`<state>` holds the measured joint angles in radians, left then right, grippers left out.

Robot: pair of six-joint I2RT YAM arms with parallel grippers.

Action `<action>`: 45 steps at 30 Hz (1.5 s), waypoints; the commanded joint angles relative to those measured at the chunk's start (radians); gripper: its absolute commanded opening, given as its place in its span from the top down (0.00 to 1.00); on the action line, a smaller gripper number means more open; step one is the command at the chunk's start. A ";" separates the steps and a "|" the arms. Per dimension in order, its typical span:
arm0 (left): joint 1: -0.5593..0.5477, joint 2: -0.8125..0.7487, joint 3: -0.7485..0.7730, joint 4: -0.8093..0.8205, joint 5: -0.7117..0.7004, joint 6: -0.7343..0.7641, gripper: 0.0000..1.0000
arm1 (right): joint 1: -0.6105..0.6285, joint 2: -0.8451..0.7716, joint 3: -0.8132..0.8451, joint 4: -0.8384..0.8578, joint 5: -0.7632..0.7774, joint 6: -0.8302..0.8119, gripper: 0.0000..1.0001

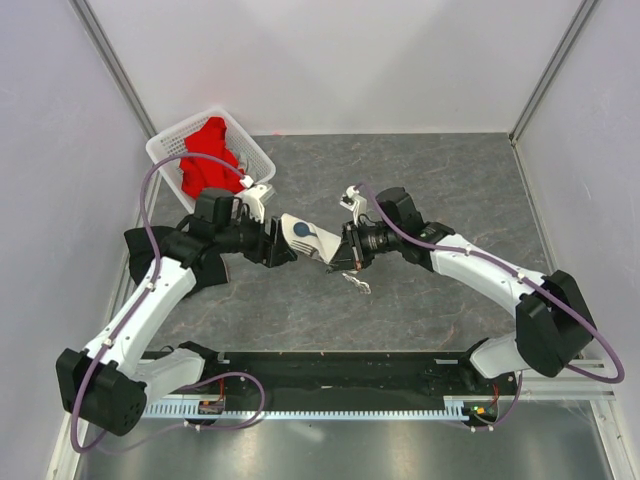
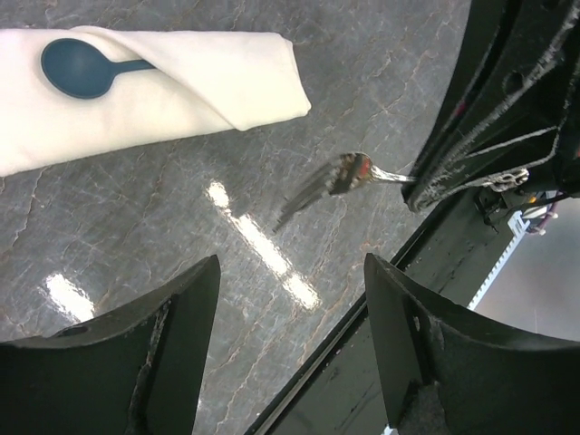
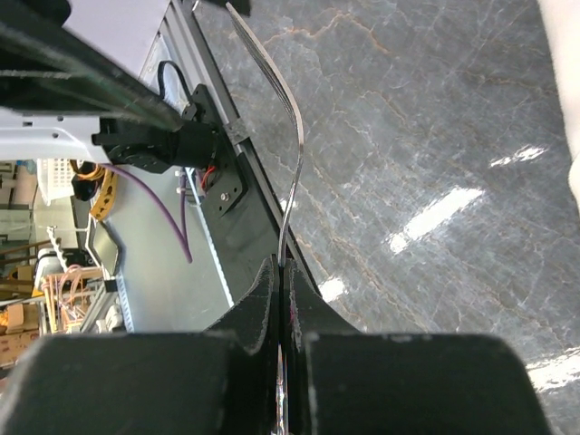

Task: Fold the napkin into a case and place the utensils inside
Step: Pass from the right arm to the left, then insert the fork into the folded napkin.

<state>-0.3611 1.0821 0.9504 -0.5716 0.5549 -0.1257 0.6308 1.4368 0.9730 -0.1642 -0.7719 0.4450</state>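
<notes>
Nearest the right wrist lens, the right gripper (image 3: 281, 272) is pinching its fingers tight on the handle of the silver fork (image 3: 298, 136). The fork's long axis is running straight out from the fingertips, with the tines leading away from the gripper, toward the left gripper. The napkin is lying on the grey marbled table (image 1: 450, 190) as a narrow layered strip, its length stretching between the two grippers. The blue spoon (image 2: 77, 67) is sitting in the napkin's fold, its bowl lying on the napkin near the end by the left arm and its handle running along the strip under the diagonal flap. The left gripper (image 2: 292, 281) is hovering just beside the napkin with fingers spread apart, gripping nothing. Beyond the napkin, the white basket (image 1: 180, 127) is holding a red cloth (image 1: 208, 155).
</notes>
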 commanded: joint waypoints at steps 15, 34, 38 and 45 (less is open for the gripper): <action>0.022 0.099 0.002 0.180 0.226 -0.029 0.74 | -0.005 -0.059 -0.036 0.057 -0.099 -0.005 1.00; 0.358 0.318 0.155 -0.037 0.143 0.155 0.98 | -0.275 0.054 -0.091 -0.159 0.261 0.003 0.56; 0.436 0.384 0.205 -0.065 0.145 0.161 0.98 | -0.273 0.102 -0.100 -0.164 0.313 -0.006 0.80; 0.455 0.430 0.241 -0.080 0.096 0.182 0.98 | -0.273 0.155 -0.092 -0.121 0.292 0.001 0.92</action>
<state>0.0845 1.4944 1.1316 -0.6308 0.6750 -0.0040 0.3553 1.5814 0.8734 -0.3260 -0.4816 0.4454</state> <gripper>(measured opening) 0.033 0.055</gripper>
